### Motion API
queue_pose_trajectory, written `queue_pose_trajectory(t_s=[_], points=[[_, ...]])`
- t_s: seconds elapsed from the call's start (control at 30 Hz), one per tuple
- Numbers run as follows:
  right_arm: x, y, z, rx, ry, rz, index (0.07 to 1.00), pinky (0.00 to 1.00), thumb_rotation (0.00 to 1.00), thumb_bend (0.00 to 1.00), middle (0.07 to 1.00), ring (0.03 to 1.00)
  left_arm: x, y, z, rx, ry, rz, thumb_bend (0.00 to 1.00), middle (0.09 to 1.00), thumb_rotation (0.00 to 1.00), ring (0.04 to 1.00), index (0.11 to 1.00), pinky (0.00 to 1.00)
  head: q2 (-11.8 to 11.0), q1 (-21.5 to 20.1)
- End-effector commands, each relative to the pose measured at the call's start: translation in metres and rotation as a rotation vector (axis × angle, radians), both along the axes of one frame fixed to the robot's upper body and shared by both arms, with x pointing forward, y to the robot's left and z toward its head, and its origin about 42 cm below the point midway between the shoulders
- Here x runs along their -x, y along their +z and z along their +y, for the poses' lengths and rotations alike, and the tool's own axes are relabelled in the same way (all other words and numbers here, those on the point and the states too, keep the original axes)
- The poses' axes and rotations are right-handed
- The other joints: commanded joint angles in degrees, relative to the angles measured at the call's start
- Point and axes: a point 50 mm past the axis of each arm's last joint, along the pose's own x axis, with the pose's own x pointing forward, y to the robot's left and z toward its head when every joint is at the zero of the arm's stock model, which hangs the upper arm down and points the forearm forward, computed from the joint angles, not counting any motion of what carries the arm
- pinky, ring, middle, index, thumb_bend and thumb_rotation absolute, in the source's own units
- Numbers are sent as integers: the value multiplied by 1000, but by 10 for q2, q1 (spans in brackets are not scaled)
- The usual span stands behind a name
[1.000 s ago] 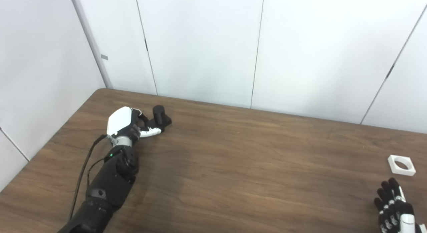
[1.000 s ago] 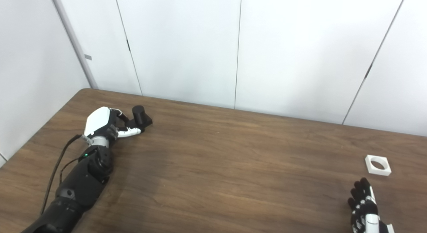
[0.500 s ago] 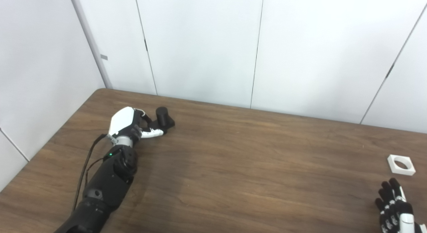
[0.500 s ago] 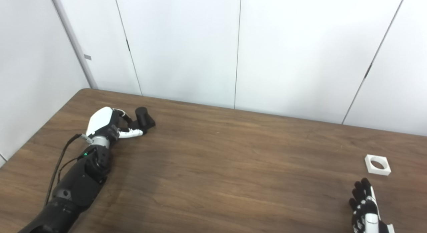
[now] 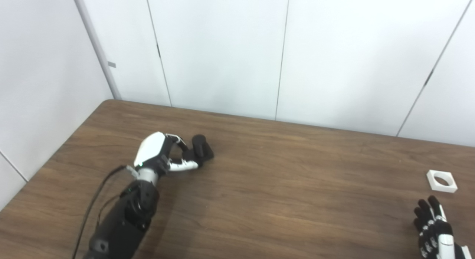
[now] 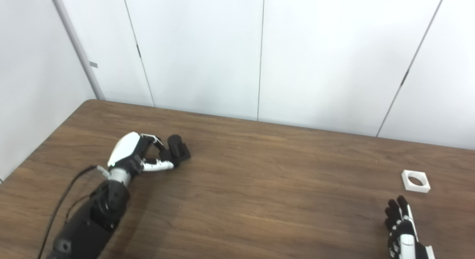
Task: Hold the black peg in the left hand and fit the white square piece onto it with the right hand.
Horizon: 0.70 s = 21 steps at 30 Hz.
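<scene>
Left hand [image 5: 159,155] grips the black peg [image 5: 200,150] at the far left of the table [image 5: 259,199].
Its fingers are curled round the peg's base, leaving the upper part bare, likely for fitting. The right hand [image 5: 432,225], fingers spread and empty, waits near the white square piece [image 5: 441,180], lying flat, well apart from the peg.

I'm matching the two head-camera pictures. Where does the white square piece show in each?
Left eye view: white square piece at the far right, flat on the table.
Right eye view: the piece sits a little further left.
Shared landmark: the right hand just below it.
</scene>
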Motion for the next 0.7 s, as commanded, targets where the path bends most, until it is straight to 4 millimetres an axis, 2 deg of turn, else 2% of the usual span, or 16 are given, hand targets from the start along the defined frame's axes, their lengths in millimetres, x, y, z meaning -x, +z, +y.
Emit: queue_pose_trajectory(t_s=[0.0,0.47,0.67], points=[[6,-13,9,-30,2,32,1000,1000,1000,425,972,983,3,8,-20,-6,-81,-48,508,783,50,890,489,1000,0,1],[0,-6,19,-50,-31,19,976,1000,990,464,941,942,52,13,-92,-119,-345,-90,509,791,56,900,489,1000,37,-62],[-2,-1,24,-47,-33,20,968,991,996,468,938,923,76,15,-111,-137,-428,-78,512,783,54,892,489,1000,55,-89]])
